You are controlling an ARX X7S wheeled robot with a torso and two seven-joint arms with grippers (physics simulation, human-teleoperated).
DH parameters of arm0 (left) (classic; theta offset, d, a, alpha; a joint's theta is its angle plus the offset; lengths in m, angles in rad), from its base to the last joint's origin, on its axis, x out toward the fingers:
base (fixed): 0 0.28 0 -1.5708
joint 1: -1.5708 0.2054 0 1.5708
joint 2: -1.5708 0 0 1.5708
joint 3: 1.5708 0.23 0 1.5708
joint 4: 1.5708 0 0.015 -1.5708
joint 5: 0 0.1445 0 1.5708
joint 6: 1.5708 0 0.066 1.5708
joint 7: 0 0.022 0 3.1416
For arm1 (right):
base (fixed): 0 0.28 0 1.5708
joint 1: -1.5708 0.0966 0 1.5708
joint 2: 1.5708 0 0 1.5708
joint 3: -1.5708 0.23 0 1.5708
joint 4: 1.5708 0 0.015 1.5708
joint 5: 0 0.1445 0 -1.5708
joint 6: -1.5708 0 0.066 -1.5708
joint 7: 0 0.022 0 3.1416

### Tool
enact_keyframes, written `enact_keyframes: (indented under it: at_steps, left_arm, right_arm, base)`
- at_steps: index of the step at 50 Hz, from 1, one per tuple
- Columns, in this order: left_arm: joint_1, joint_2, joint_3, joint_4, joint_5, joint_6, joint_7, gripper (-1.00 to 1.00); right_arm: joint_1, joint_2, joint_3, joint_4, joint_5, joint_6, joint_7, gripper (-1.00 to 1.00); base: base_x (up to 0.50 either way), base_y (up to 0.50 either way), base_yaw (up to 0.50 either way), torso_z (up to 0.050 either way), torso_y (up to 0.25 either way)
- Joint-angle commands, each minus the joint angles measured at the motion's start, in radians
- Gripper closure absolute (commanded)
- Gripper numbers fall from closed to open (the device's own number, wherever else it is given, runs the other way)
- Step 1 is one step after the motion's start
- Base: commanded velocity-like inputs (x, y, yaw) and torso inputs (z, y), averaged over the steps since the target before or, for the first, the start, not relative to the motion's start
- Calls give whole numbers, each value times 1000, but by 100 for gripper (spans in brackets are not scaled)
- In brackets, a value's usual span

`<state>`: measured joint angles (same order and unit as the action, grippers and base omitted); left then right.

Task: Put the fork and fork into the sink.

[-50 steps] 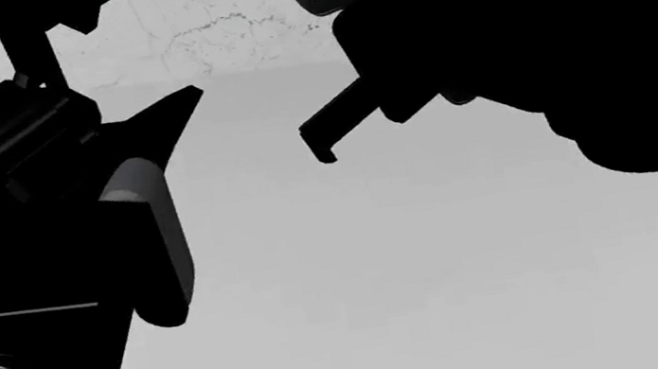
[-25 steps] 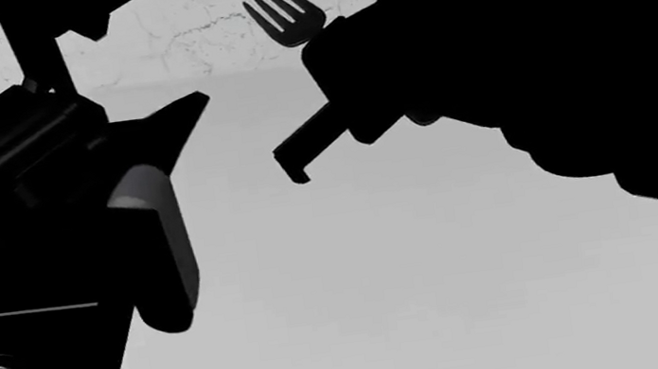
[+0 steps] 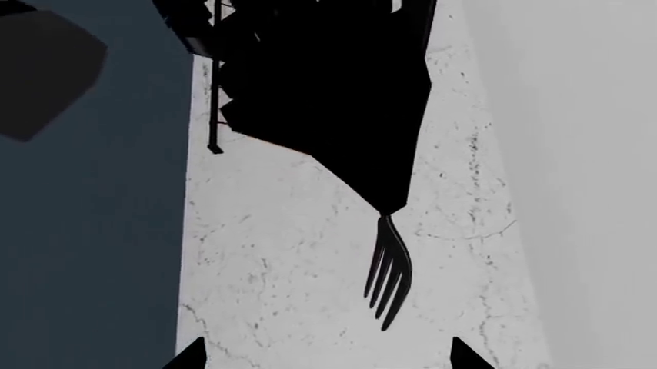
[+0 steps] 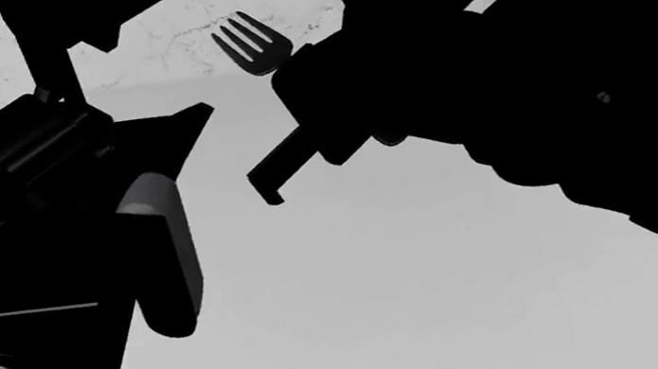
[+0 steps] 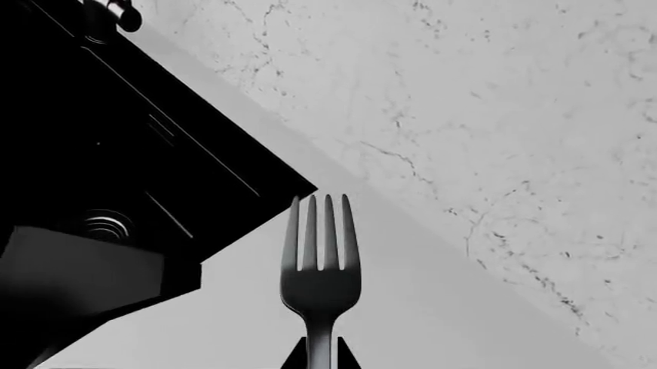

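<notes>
Fork [image 5: 320, 277] pinched by its handle between the right gripper's [image 5: 320, 357] two dark fingertips, four tines pointing away, lifted above pale counter. Glossy black sink [image 5: 123, 177] beyond, ringed drain [image 5: 107, 225] visible. Cracked marble wall [image 5: 493, 138] behind.

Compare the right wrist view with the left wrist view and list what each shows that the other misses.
Only the right wrist view shows the sink, with a ringed drain in its basin. Only the left wrist view shows the right gripper from outside, shut on the fork. Both show that fork, tines free, against the pale counter in the right view and the marbled wall in the left.
</notes>
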<state>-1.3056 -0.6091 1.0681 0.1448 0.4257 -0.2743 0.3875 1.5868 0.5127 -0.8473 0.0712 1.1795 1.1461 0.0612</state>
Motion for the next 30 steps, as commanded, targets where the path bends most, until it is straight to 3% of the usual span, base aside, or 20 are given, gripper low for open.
enact_keyframes:
  at_steps: [1,30]
  left_arm:
    - [5,5,8,-16,1,11,-4,-100]
    - [15,11,43,-64,35,30,-15,-100]
  right_arm:
    - [-4,-7,-4,-10,-1,-10,-16,100]
    - [0,14,12,-77,44,6,3,100]
  base:
    - [0,0,0,0,0]
    - [0,0,0,0,0]
